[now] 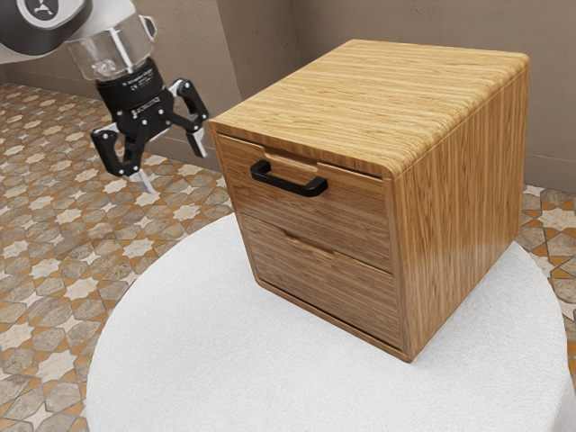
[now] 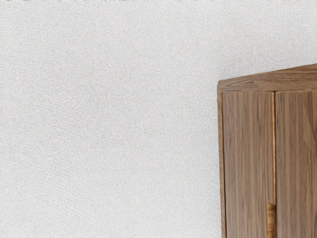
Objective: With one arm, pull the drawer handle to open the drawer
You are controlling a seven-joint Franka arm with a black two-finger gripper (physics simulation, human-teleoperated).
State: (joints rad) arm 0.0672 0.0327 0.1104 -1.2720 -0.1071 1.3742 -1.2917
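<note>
A bamboo-wood cabinet (image 1: 387,117) with two drawers stands on a round white table (image 1: 225,360). The top drawer (image 1: 306,202) carries a black bar handle (image 1: 288,180) and sits flush with the cabinet front. The lower drawer (image 1: 324,274) has only a small wooden lip. My black gripper (image 1: 169,162) hangs open in the air toward the exterior view's left of the cabinet, roughly level with the handle and apart from it, fingers pointing down. In the wrist view the cabinet front (image 2: 270,158) and the white tabletop (image 2: 109,124) lie beneath my hand.
A patterned tile floor (image 1: 63,243) surrounds the table, with beige walls (image 1: 261,36) behind. White tabletop stretches out in front of the drawers.
</note>
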